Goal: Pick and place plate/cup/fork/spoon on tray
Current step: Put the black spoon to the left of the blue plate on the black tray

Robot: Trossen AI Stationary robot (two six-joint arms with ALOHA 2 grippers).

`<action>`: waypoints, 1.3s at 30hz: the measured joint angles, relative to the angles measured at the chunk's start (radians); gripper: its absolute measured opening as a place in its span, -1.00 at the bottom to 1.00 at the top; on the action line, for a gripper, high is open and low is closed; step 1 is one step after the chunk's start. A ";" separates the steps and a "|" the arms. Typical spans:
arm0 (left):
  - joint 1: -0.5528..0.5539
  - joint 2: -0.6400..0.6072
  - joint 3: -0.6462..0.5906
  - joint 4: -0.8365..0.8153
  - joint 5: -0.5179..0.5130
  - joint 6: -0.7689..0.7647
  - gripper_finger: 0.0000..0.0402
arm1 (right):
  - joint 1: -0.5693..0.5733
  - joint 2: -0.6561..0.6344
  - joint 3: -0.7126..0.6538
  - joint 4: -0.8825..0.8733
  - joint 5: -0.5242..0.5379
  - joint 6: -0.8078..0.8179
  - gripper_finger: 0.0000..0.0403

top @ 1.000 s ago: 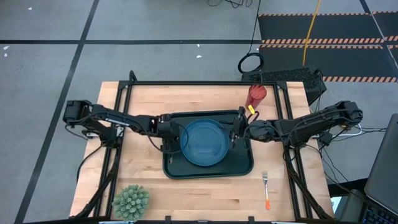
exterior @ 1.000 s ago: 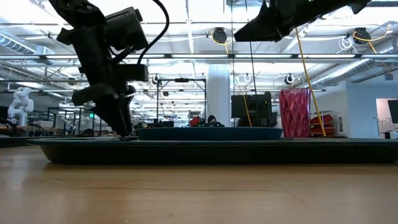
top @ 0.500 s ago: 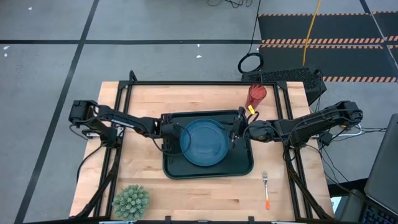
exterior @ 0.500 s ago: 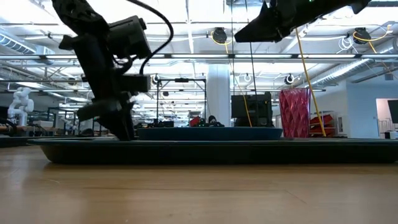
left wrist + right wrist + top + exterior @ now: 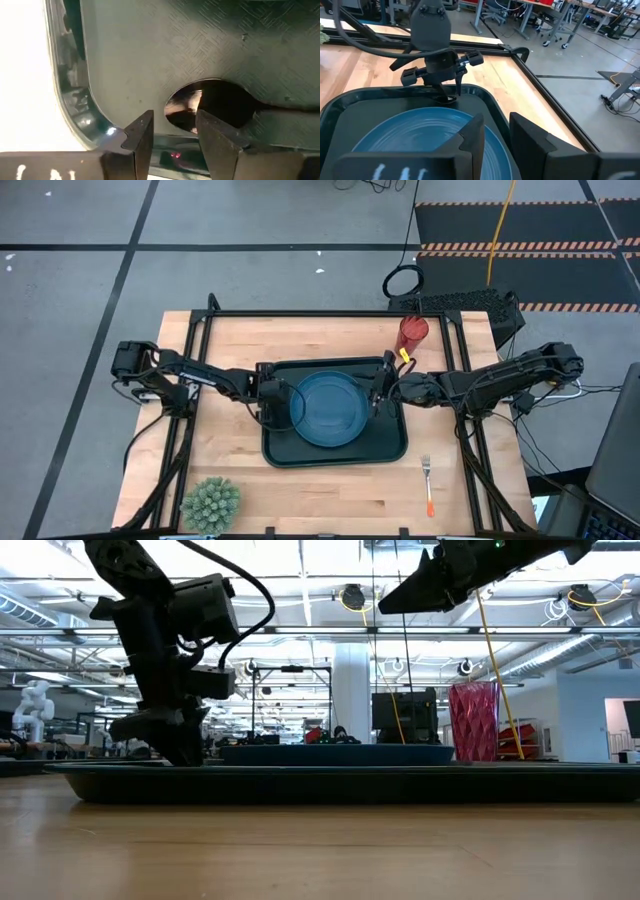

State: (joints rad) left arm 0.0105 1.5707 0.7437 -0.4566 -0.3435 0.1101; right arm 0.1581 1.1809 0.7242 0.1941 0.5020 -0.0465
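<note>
Your left pincer [image 5: 172, 137] hangs spread just above the slim dark metal spoon [image 5: 210, 106] lying on the dark rectangular plastic tray [image 5: 385, 448], beside the round blue plate [image 5: 330, 408]. Lift straight, or a finger may drag the spoon. Your right pincer [image 5: 495, 132], parted, waits opposite.

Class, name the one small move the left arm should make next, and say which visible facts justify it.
Probably lift the left gripper straight up. Its fingers stand open above the spoon, which already lies on the tray beside the plate.
</note>
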 joint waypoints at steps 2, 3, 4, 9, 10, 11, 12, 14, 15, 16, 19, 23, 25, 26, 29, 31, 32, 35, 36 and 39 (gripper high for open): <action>0.000 -0.001 0.000 -0.006 -0.001 -0.007 -0.24 | 0.000 0.000 0.000 -0.004 0.000 0.001 -0.58; 0.000 -0.001 0.000 -0.006 -0.001 -0.008 -0.24 | 0.000 0.000 0.000 -0.004 0.000 0.001 -0.58; 0.000 -0.001 0.000 -0.006 -0.001 -0.008 -0.24 | 0.000 0.000 0.000 -0.004 -0.001 0.001 -0.58; 0.000 -0.001 0.000 -0.005 -0.001 -0.008 -0.24 | 0.000 0.000 0.000 -0.004 0.000 0.001 -0.58; 0.000 -0.001 0.000 -0.004 -0.001 -0.007 -0.24 | 0.000 0.000 0.000 -0.004 0.000 0.001 -0.58; 0.000 -0.001 0.000 -0.004 -0.001 -0.006 -0.24 | 0.000 0.000 0.000 -0.004 0.000 0.001 -0.58; 0.000 -0.001 0.000 -0.003 -0.002 0.000 -0.24 | 0.000 0.000 0.000 -0.005 0.000 0.001 -0.58; 0.000 -0.001 0.000 -0.003 -0.009 0.009 -0.24 | 0.000 0.000 0.000 -0.004 -0.001 0.001 -0.58; 0.000 -0.001 0.000 -0.003 -0.016 0.012 -0.24 | 0.000 0.000 0.000 -0.004 0.000 0.001 -0.58; 0.000 -0.001 0.000 -0.001 -0.022 0.013 -0.24 | 0.000 0.000 0.000 -0.004 0.000 0.001 -0.58; 0.000 -0.001 0.000 0.015 -0.025 0.016 -0.24 | 0.000 0.000 0.000 -0.004 -0.001 0.001 -0.58; 0.000 -0.001 0.000 0.034 -0.025 0.028 -0.24 | 0.000 0.000 0.000 -0.004 -0.001 0.001 -0.58; 0.000 -0.001 0.000 0.042 -0.025 0.028 -0.24 | 0.000 0.000 0.000 -0.004 -0.001 0.001 -0.58; 0.000 -0.001 0.000 0.043 -0.025 0.027 -0.24 | 0.000 0.000 0.000 -0.005 -0.001 0.001 -0.58; 0.000 -0.001 0.000 0.038 -0.025 0.021 -0.24 | 0.000 0.000 0.000 -0.005 -0.001 0.001 -0.58; 0.000 -0.001 0.000 0.038 -0.025 0.014 -0.24 | 0.000 0.000 0.000 -0.005 -0.001 0.001 -0.58; 0.000 -0.001 0.000 0.036 -0.025 0.008 -0.24 | 0.000 0.000 0.000 -0.005 -0.001 0.001 -0.58; 0.000 -0.001 0.000 0.033 -0.025 -0.008 -0.24 | 0.000 0.000 0.000 -0.005 -0.001 0.001 -0.58; 0.000 -0.001 0.000 0.033 -0.025 -0.012 -0.24 | 0.000 0.000 0.000 -0.005 -0.001 0.001 -0.58; -0.003 -0.001 0.000 0.030 -0.024 -0.024 -0.24 | 0.000 0.000 0.000 -0.005 -0.001 0.001 -0.58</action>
State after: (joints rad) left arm 0.0079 1.5700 0.7437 -0.4269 -0.3680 0.0863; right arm 0.1581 1.1809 0.7242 0.1890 0.5014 -0.0451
